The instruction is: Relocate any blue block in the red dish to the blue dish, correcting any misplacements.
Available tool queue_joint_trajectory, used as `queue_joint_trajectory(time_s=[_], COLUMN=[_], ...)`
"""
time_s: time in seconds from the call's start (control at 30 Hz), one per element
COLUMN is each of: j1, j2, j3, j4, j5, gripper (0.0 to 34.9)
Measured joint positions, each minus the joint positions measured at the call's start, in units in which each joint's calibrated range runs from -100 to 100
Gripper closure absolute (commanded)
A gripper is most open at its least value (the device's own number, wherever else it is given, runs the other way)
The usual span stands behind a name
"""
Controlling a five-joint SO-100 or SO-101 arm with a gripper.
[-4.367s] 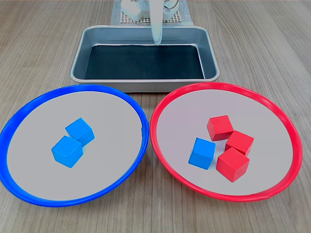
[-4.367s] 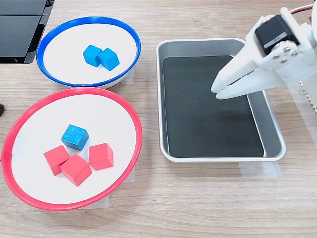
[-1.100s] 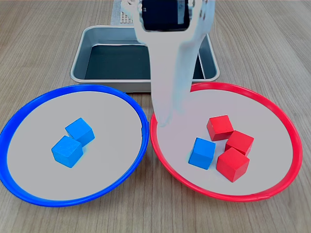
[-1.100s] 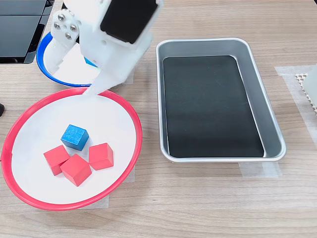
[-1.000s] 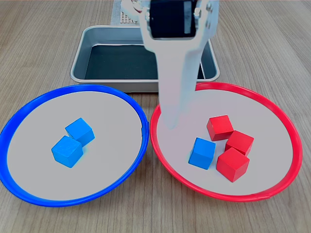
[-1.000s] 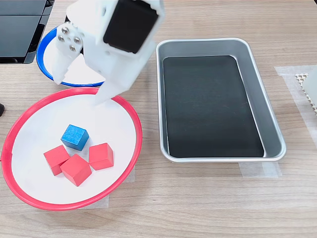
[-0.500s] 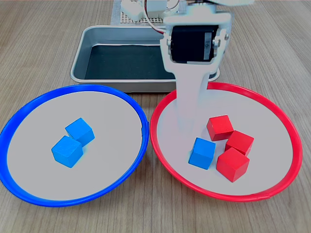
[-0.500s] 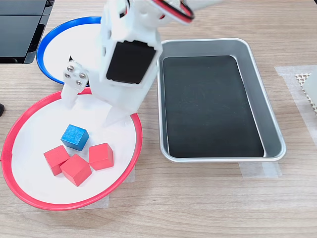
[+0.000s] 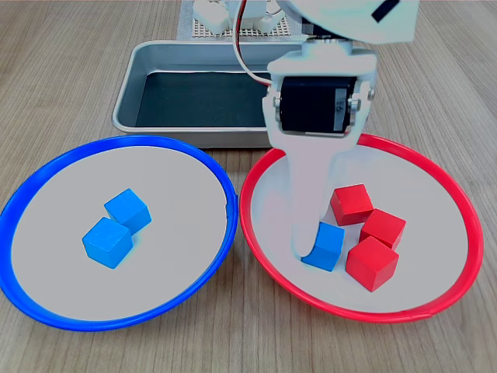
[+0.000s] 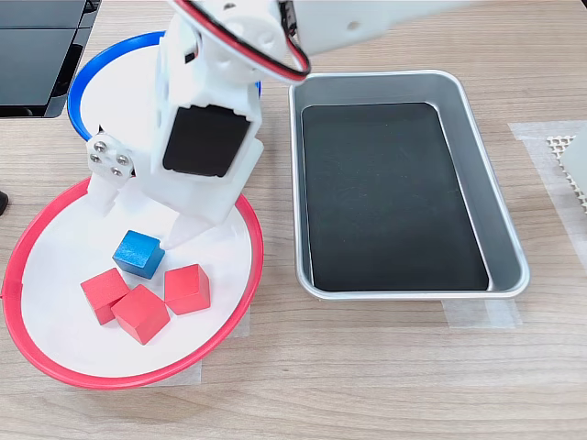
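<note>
The gripper (image 10: pixel 138 229) is down inside the red dish (image 10: pixel 240 298) with its jaws spread wide, and the blue block (image 10: pixel 138 254) sits just below the gap between them in the second exterior view. One fingertip (image 10: pixel 174 236) is right at the block's upper right corner, the other hangs over the dish's pale floor to the second exterior view's left; nothing is clamped. In the first exterior view the white finger (image 9: pixel 304 233) comes straight down in front of the blue block (image 9: pixel 326 246), covering its left edge, so whether it touches cannot be told there. Three red cubes (image 9: pixel 371 228) are bunched just beside the block on the first exterior view's right, the nearest ones touching it or close to it. Over in the blue dish (image 9: pixel 46 307), on the first exterior view's left, two blue cubes (image 9: pixel 116 228) lie pressed together near the middle. Beyond both dishes in the first exterior view sits the metal tray (image 9: pixel 155 128), its dark floor bare, on the wooden table (image 9: pixel 435 70).
</note>
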Motion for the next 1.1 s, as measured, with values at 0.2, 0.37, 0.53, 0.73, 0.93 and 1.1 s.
queue_joint_trajectory(time_s=[0.2,0.37,0.53,0.73,0.93,1.1], j1=[0.0,-0.5,-1.6,-1.9,-1.9,-1.9], j2=[2.3,4.5,6.1,7.4,7.4,7.4], j3=[-1.9,-3.6,-5.2,-7.0,-7.1,-7.1], j4=[0.2,0.6,0.7,0.7,1.2,1.9], j5=[0.0,0.0,0.0,0.0,0.1,0.1], gripper=[18.3,18.7,19.0,21.2,30.1,34.9])
